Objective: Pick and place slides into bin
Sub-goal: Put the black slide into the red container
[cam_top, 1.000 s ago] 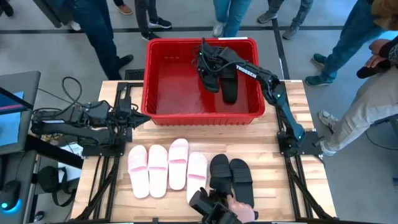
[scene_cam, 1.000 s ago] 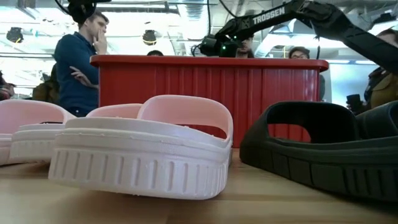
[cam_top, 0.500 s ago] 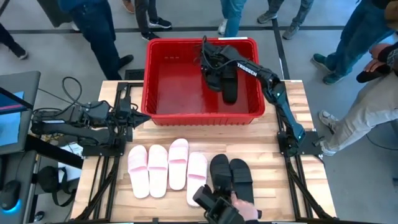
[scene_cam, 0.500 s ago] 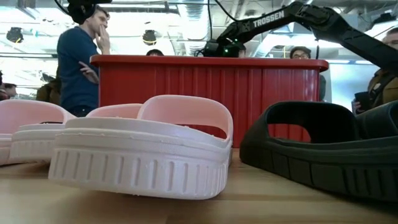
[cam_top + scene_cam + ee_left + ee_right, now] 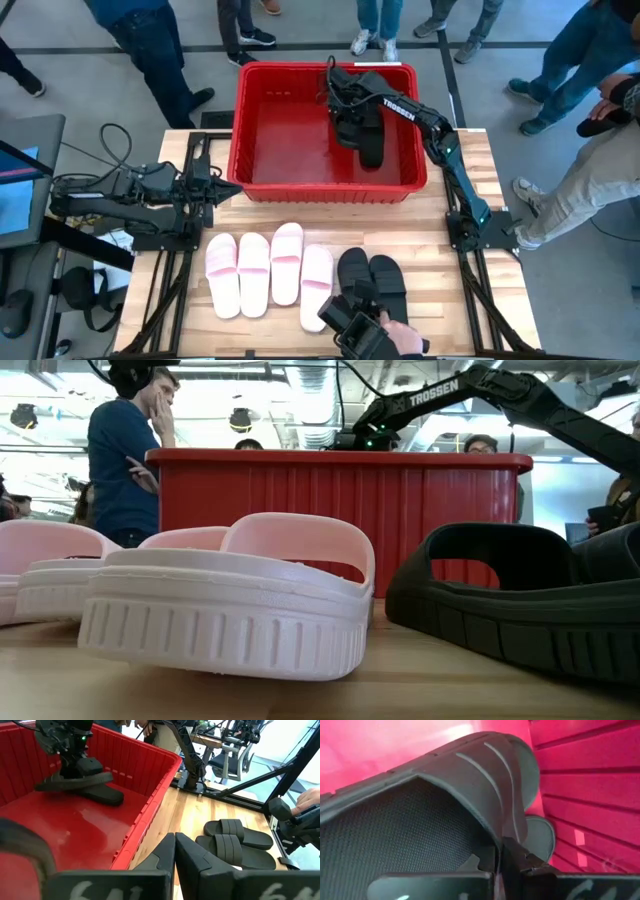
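The red bin (image 5: 245, 130) stands at the table's far side. My right gripper (image 5: 345, 100) reaches into its far right part, shut on a black slide (image 5: 347, 128), close over a second black slide (image 5: 371, 148) that lies on the bin's floor. The left wrist view shows both slides (image 5: 75, 781) (image 5: 102, 796). Several pale pink slides (image 5: 270, 270) and two black slides (image 5: 388, 285) lie soles down in a row near the table's near edge. My left gripper (image 5: 222, 190) is shut and empty by the bin's near left corner. My right gripper pinches the black slide's wide ribbed strap (image 5: 492, 827) between its two fingers, near one side of the strap. The fingers come from above, pointing down. The slide hangs tilted below them, over the other black slide; whether the two touch, I cannot tell.
A person's hand with a dark device (image 5: 365, 335) is at the near edge by the black slides. Several people stand around the far and right sides of the table. The left part of the bin's floor (image 5: 285, 140) is bare.
My right gripper has carried the black slide a little toward the table's right edge inside the bin, over the black slide lying there. The hand with the device at the near edge has shifted a little to the right.
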Motion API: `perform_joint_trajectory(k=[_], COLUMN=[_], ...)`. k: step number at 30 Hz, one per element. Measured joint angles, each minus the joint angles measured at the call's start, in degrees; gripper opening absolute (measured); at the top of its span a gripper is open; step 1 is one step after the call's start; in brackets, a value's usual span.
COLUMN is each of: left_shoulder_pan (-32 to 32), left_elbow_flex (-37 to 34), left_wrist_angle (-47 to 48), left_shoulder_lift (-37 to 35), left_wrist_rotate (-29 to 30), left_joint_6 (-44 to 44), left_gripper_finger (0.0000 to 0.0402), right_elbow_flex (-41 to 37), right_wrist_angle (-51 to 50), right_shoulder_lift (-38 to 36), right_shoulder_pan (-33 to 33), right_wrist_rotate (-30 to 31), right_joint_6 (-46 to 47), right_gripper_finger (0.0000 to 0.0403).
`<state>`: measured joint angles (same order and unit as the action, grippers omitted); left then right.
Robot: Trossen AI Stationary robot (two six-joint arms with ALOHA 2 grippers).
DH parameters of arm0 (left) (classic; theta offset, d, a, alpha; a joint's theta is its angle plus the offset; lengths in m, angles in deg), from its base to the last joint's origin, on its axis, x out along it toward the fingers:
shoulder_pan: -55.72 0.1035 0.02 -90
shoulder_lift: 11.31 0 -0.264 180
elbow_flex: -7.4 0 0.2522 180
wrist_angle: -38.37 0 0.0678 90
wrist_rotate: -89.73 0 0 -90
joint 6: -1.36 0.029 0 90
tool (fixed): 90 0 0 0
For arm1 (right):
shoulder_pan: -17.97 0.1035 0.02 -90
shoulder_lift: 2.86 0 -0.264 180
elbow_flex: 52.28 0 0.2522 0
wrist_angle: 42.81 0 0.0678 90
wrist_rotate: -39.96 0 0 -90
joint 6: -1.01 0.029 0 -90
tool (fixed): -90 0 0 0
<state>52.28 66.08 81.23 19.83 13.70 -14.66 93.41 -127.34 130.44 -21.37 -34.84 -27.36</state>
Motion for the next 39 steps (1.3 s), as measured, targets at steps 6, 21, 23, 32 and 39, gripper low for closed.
perform_joint_trajectory(k=[6, 21, 23, 32, 39], left_shoulder_pan=[0.0, 0.0, -0.01, -0.01, -0.01], left_elbow_flex=[-0.02, 0.0, -0.02, -0.02, -0.02], left_wrist_angle=[0.17, 1.55, 1.65, 2.47, 2.47], left_shoulder_lift=[0.02, 0.0, 0.0, 0.0, 0.0], left_wrist_rotate=[0.0, -0.04, -0.04, -0.07, -1.55], left_joint_6=[-0.02, 0.27, 0.33, 0.4, 0.36], left_gripper_finger=[0.0, 0.0, 0.0, 0.0, 0.0], right_elbow_flex=[-0.1, -0.25, -0.25, -0.25, -0.23], right_wrist_angle=[-0.98, 0.09, 0.11, -0.2, 0.26], right_shoulder_lift=[0.0, 0.17, 0.17, 0.17, 0.17], right_shoulder_pan=[-0.03, 2.2, 1.99, 1.69, 1.61], right_wrist_rotate=[1.55, 2.31, 2.48, -0.32, -0.17], right_joint_6=[-0.01, -4.48, -3.51, -0.65, 0.15], right_gripper_finger=[0.0, 0.0, 0.0, 0.006, 0.0102])
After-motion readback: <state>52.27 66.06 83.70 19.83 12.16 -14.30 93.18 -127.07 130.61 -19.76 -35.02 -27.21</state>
